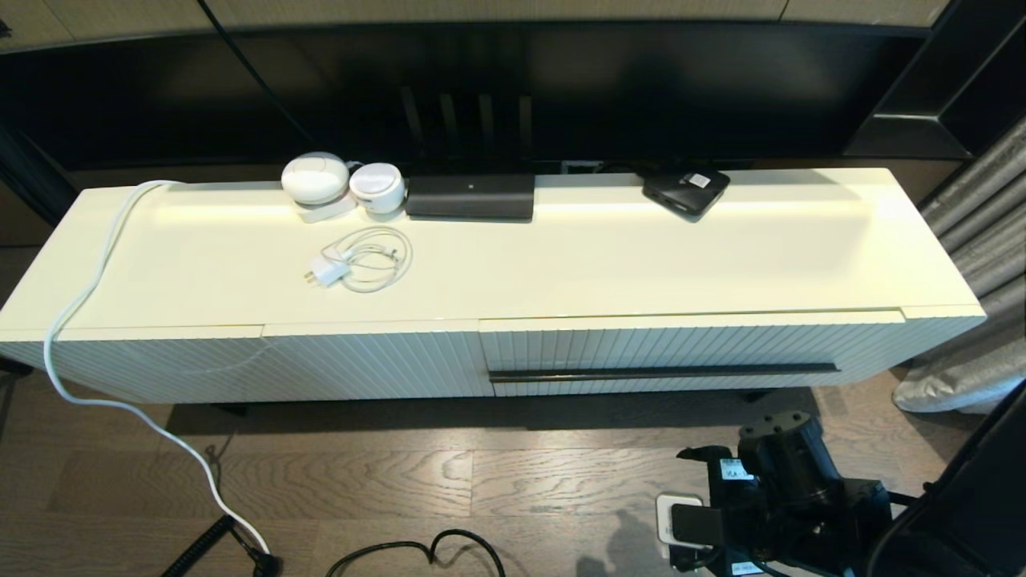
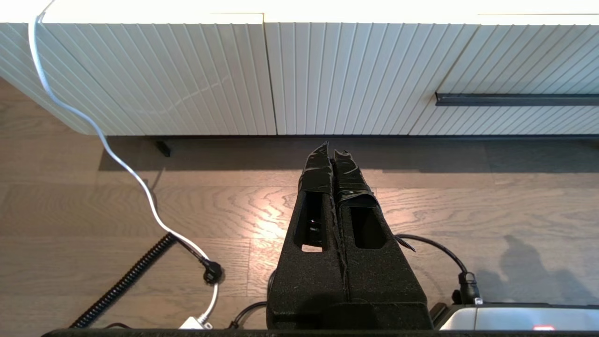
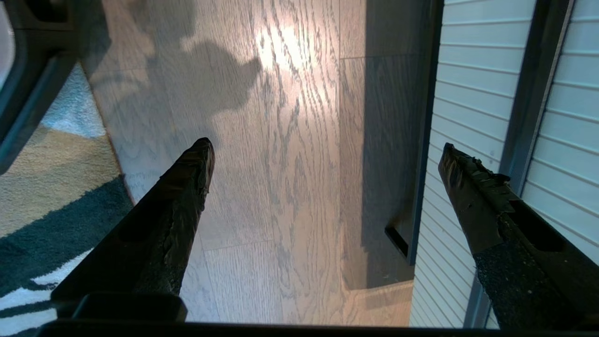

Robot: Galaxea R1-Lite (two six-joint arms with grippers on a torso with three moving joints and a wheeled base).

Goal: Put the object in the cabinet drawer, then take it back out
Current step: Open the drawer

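Showing ribbed cream drawer [image 1: 689, 353] shut, black-handled.

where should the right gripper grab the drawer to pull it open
Best bet is the long thin black bar handle running across the ribbed drawer front. It stands off the face, so one finger could slip behind it. Come from the front near its middle, for a straight pull. The right gripper is open, low beside the cabinet; the left gripper is shut.

You see the cabinet [image 1: 561, 264] in front of you. Its drawer [image 1: 689, 353] is on the right side, shut. On top, two round things [image 1: 341, 184] sit at the back left, a cord [image 1: 365, 260] lies before them, and a long box [image 1: 470, 196] sits just right of them.
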